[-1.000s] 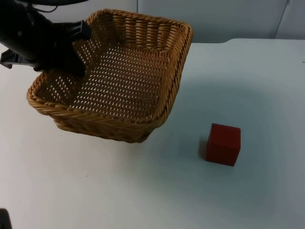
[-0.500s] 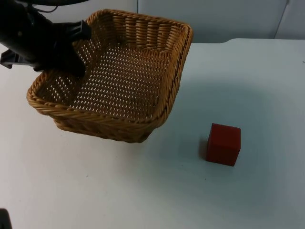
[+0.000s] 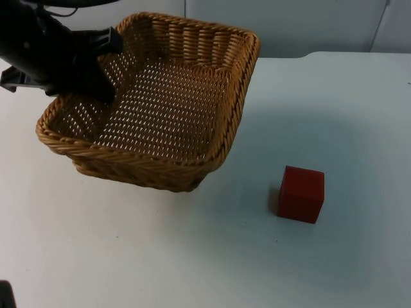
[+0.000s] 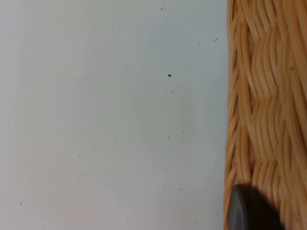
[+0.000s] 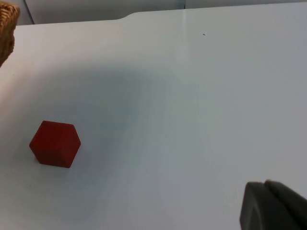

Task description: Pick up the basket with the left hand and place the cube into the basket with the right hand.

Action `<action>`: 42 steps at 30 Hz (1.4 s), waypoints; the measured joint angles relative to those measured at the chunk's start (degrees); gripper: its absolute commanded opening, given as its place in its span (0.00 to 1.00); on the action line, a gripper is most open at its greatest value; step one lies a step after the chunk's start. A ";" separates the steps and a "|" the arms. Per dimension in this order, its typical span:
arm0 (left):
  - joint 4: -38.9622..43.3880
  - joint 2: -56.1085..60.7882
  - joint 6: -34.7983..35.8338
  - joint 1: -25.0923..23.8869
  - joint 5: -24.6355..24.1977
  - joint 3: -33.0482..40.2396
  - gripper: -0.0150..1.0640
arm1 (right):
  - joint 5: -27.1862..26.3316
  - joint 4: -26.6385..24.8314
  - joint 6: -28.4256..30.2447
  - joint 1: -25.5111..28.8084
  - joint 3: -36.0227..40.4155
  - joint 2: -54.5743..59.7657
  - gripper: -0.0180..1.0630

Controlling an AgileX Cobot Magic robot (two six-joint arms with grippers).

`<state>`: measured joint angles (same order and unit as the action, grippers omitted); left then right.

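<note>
Basket [image 3: 154, 102]: woven wicker, tan, rectangular, open top, nothing inside. Sits twd far-left corner of table [image 3: 192, 263], tilted; whether its base touches the table can't be told. Left gripper [image 3: 106, 67] on basket's left rim nr far corner, closed on the wall, one finger inside, other outside; left wrist view has a black fingertip [image 4: 249, 211] pressed against the outer weave [image 4: 264, 96]. Handling (judgmt): light, fairly stiff but weave gives a little; single-rim grip lets it tilt/swing, so keep it level for the drop.

Cube [image 3: 301, 194]: red, solid-looking, matte, sharp edges, standing flat on table right of centre, nearer front edge, well apart from basket. Also in right wrist view [image 5: 54, 143], one vertical edge facing camera, basket corner [image 5: 7, 26] beyond it. Handling (judgmt): small, rigid, prob. light, not fragile; take across two opposite flat faces, fingers square to them, not over the edges, or it may twist out.

Right gripper: fingertip [image 5: 271, 206] visible in own wrist view, above table, well apart from cube; can't tell how far open; not yet at cube.

Obstructions: nil between cube and basket; basket's near-right wall to be cleared from above.
</note>
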<state>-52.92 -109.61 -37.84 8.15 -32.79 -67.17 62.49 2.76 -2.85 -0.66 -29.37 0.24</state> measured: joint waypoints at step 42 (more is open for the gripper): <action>0.00 0.00 0.00 0.00 0.00 0.00 0.01 | -32.52 -11.50 11.25 -13.46 -20.47 78.52 0.99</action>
<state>-52.92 -109.61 -37.84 8.15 -32.79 -67.17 29.97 -8.73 8.39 -14.12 -49.84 78.76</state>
